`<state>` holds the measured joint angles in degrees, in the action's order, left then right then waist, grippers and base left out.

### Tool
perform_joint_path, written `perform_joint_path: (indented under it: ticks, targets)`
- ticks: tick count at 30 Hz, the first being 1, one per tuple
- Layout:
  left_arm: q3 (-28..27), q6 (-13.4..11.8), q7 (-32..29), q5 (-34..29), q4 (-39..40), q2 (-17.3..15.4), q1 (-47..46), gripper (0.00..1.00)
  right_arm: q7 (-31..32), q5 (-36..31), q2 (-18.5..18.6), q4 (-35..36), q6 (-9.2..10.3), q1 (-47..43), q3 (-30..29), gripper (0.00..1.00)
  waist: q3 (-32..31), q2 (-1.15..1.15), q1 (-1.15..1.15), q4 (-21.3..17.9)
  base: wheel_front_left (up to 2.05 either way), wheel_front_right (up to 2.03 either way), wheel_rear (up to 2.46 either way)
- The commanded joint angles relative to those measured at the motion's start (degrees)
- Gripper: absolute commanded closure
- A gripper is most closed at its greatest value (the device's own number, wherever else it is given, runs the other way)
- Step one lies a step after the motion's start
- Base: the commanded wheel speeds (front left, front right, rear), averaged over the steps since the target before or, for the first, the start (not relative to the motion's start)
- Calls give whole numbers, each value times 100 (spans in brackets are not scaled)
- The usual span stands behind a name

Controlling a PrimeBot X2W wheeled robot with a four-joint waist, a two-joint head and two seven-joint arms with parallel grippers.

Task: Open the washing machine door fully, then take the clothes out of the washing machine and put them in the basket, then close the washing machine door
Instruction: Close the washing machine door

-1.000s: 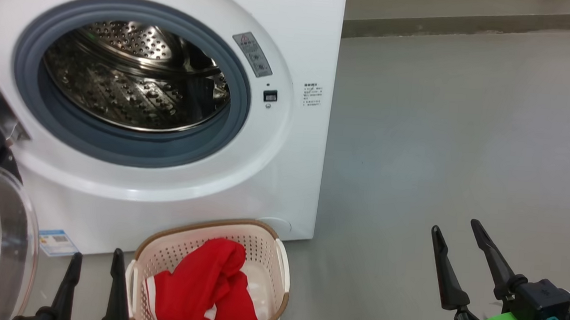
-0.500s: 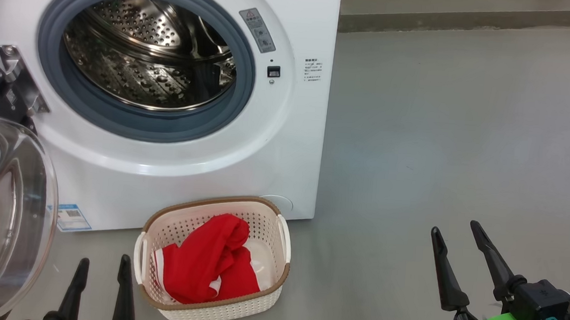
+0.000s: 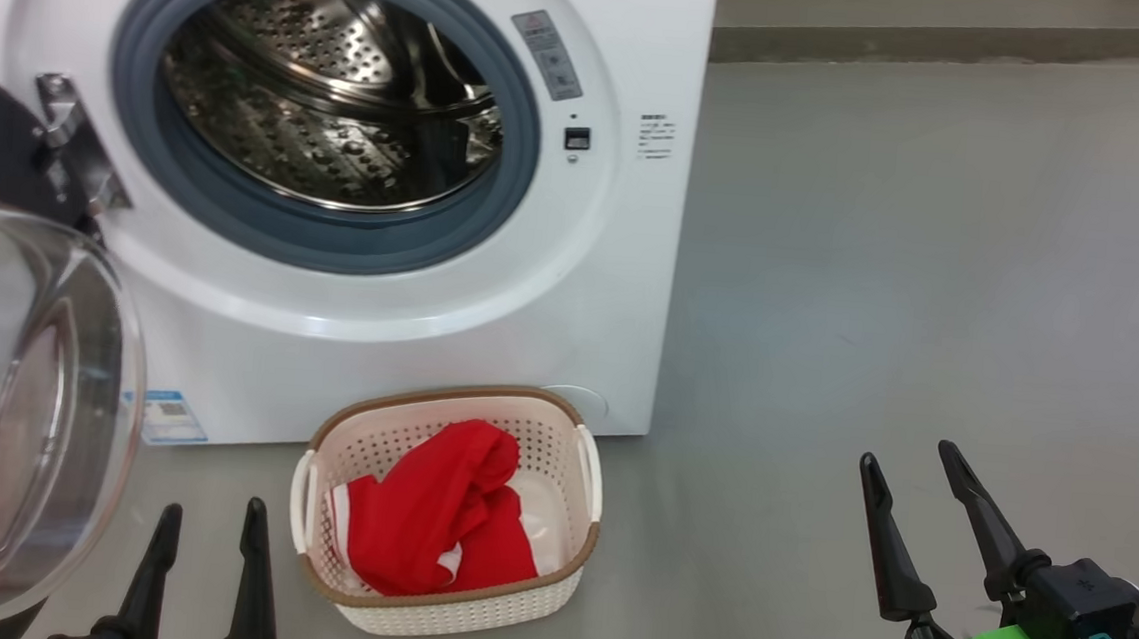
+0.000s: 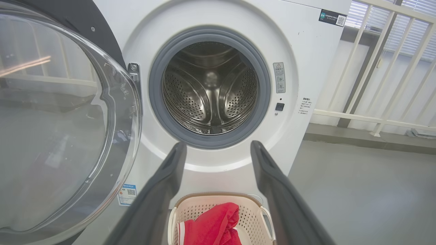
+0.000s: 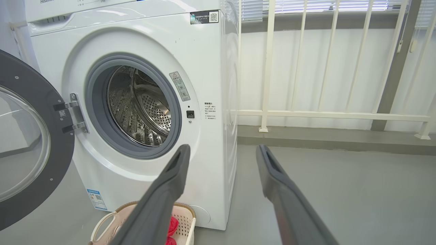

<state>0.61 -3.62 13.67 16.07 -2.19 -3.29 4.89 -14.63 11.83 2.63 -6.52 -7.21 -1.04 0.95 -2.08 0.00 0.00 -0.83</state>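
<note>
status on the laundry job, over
Left hand and right hand open, empty. Clothes in basket, drum bare, door wide open. Basket on floor close in front of washing machine, possibly near the door's swing.

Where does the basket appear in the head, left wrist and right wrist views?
Head view: the basket is at the lower centre, in front of the washing machine.
Left wrist view: the basket is at the bottom centre, between the fingers of the left tool.
Right wrist view: the basket is at the bottom left, partly behind one finger of the right tool.
Shared landmark: the blue sticker low on the machine, left of the basket in all three.
</note>
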Motion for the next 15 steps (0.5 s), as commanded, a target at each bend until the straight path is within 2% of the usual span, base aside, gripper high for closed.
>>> perform_joint_path:
  ticks: [1, 15]
  targets:
    - [-144, -78, -5, -53, 224, -88, -115, 0, -37, -39, 25, 153, -28, 69, 169, 0, 7, 0, 0, 134, 0, 0, 0]
    - [-74, -269, -145, -128, 678, -124, 15, 0, -37, -92, 25, 196, -28, 167, 415, 0, -52, 0, 0, 1001, 0, 0, 0]
